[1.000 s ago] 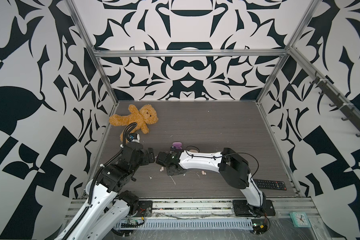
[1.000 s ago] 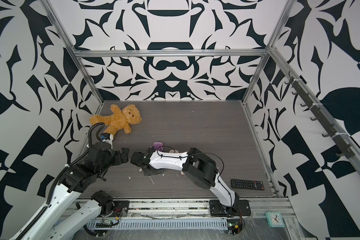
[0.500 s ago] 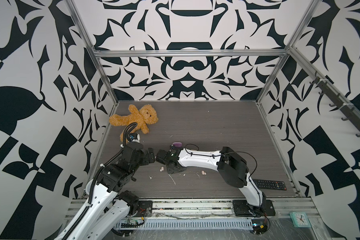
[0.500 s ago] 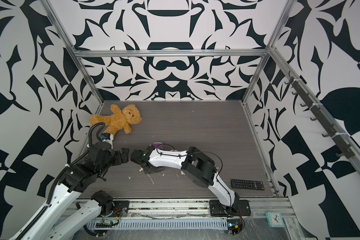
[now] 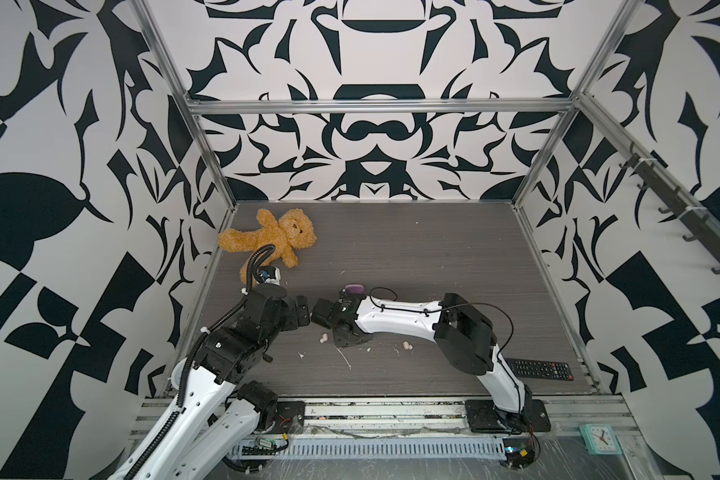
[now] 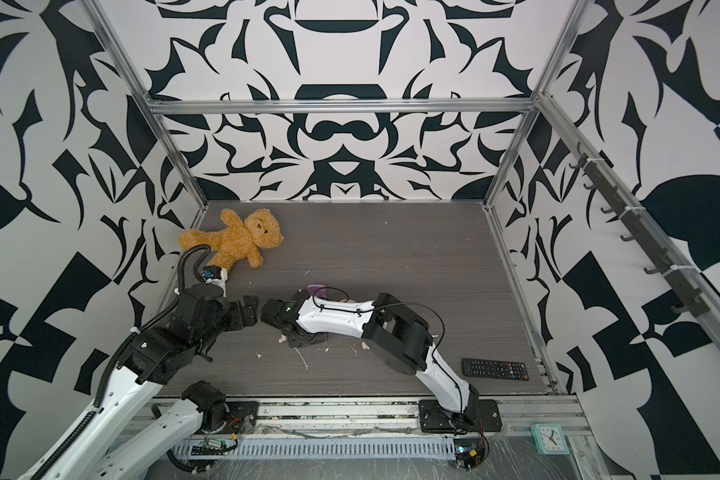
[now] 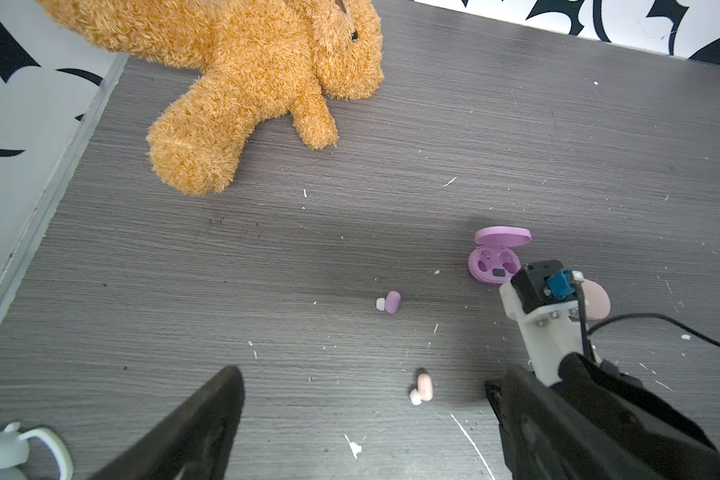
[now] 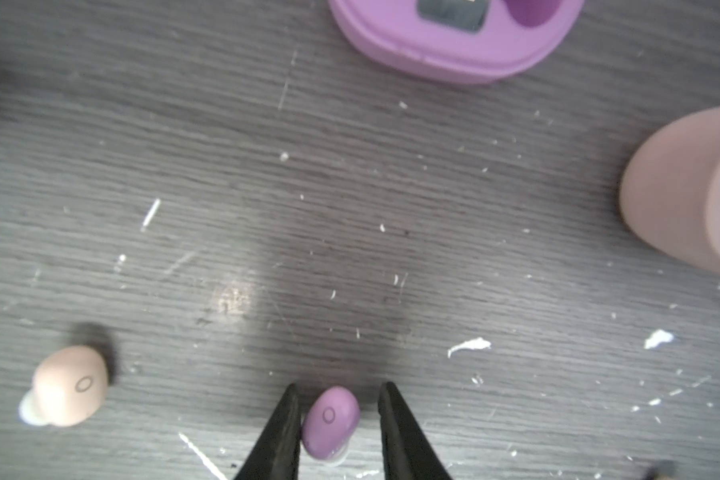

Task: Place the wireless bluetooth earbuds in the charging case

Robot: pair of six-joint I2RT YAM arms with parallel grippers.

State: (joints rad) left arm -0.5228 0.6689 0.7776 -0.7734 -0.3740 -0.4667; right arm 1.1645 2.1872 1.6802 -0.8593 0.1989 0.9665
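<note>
My right gripper (image 8: 338,386) points down at the table and straddles a lilac earbud (image 8: 330,422). One finger touches the bud and the other stands a little apart, so the jaws are open. A peach earbud (image 8: 65,386) lies beside it. The open lilac charging case (image 8: 454,37) is just ahead and a peach case (image 8: 691,191) is to one side. In the left wrist view a second lilac earbud (image 7: 391,301) and the peach earbud (image 7: 422,386) lie loose, near the lilac case (image 7: 495,257). My left gripper (image 7: 362,415) hovers wide open and empty, facing the right gripper (image 5: 347,337).
A brown teddy bear (image 5: 275,239) lies at the back left. A black remote (image 5: 539,368) sits at the front right. Another peach earbud (image 5: 408,345) lies under the right arm. White scraps (image 5: 344,357) are scattered near the front.
The right arm has edged slightly to the left and back. The left arm has not moved.
</note>
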